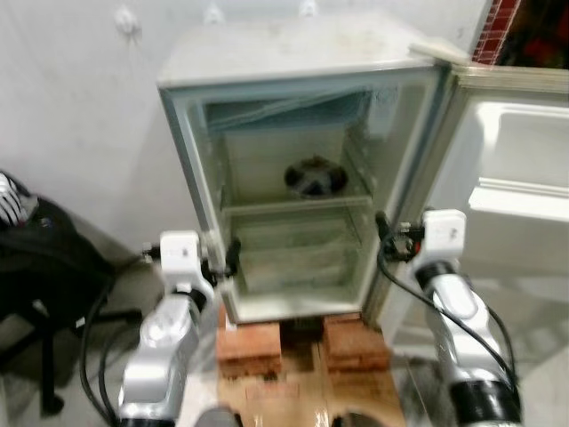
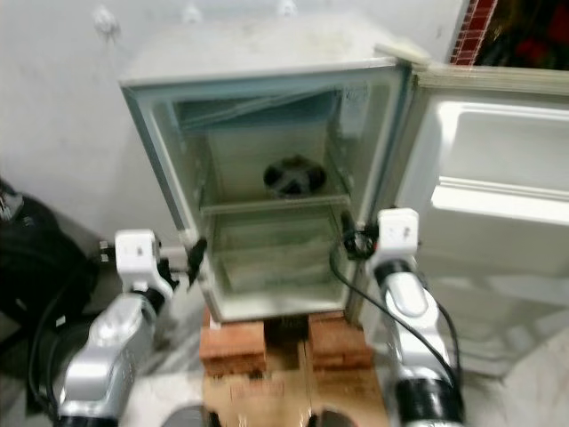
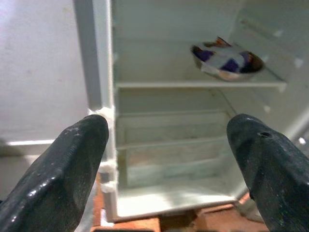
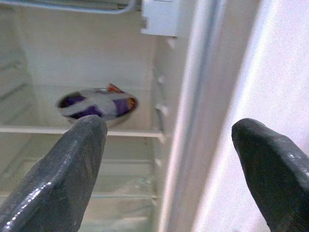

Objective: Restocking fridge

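A small white fridge (image 1: 293, 178) stands open at the centre of the frame on brick blocks (image 1: 251, 342), its door (image 1: 516, 169) swung wide to the right of the picture. One bowl (image 1: 314, 176) of dark, purple-and-white wrapped items sits on the upper shelf (image 1: 293, 205), toward the back right of the compartment; the lower shelf and the bottom drawer area look bare.

The bowl looks like a shallow metal dish, probably light and rigid, with a smooth rim that could slip between hard fingers. Its loose contents would likely shift or spill if it were tipped. The safest hold, by this reading, is a pinch on the near rim with the dish kept level.

The left gripper (image 3: 166, 159) hovers at the lower left of the fridge opening, just beside the cabinet's left edge, its two black fingers (image 3: 63, 174) spread wide and holding nothing. The right gripper (image 4: 169, 169) hangs at the lower right of the opening, near the hinge side between cabinet and door, its fingers likewise wide apart and empty. Neither touches the fridge as far as the views show.

A dark chair (image 1: 40, 258) sits at the left edge of the frame.
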`<state>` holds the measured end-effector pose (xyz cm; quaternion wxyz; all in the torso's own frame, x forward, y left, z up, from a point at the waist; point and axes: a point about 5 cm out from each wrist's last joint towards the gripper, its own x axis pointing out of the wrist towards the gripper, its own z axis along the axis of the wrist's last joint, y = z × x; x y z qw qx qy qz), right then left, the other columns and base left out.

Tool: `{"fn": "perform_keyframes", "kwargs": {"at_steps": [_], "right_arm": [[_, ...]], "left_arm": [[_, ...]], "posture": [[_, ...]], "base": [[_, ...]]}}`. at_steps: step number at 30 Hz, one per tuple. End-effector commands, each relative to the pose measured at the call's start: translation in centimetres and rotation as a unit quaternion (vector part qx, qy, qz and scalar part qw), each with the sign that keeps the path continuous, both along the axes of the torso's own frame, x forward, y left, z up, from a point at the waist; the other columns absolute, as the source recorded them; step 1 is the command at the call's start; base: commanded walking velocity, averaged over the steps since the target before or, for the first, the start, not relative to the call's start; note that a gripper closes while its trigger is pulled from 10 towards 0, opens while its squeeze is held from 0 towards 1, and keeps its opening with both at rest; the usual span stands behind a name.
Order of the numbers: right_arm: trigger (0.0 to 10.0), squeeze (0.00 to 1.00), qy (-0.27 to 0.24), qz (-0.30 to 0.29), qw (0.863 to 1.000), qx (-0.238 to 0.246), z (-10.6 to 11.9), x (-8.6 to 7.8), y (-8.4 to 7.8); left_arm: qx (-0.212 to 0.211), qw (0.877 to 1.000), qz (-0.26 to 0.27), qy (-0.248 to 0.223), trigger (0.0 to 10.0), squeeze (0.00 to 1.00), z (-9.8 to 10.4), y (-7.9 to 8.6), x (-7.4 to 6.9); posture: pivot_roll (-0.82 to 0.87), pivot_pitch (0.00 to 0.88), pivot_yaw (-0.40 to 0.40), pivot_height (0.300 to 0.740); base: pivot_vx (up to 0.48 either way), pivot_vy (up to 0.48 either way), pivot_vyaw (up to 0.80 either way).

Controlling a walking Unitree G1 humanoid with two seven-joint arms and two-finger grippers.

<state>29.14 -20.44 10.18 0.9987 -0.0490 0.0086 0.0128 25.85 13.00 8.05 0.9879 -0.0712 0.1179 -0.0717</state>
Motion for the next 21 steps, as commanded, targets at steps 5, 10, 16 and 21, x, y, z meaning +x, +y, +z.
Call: {"fn": "perform_keyframes", "kwargs": {"at_steps": [5, 10, 16, 21], "right_arm": [[10.0, 0.00, -0.013, 0.009, 1.000, -0.001, 0.9, 0.5, 0.7], [10.0, 0.00, 0.001, 0.020, 0.999, 0.031, 0.4, 0.1, 1.3], [10.0, 0.00, -0.005, 0.003, 0.999, 0.038, 0.7, 0.8, 1.9], [10.0, 0.00, -0.001, -0.025, 0.999, 0.021, 0.9, 1.4, 1.5]], "left_arm": [[0.008, 1.000, 0.001, -0.014, 10.0, 0.00, 0.5, 0.3, 0.6], [0.006, 1.000, 0.002, -0.017, 10.0, 0.00, 0.6, 0.2, 0.6], [0.005, 0.999, -0.004, -0.040, 10.0, 0.00, 1.3, -0.1, 1.6], [0.003, 0.998, -0.004, -0.055, 10.0, 0.00, 2.1, -0.5, 2.4]], "posture": [[-0.06, 0.000, 0.033, 0.740], [-0.05, 0.000, 0.026, 0.740], [-0.06, 0.000, 0.033, 0.740], [-0.06, 0.000, 0.033, 0.740]], "base": [[-0.399, 0.000, 0.00], [-0.379, 0.000, 0.00], [0.000, 0.000, 0.00], [0.000, 0.000, 0.00]]}}
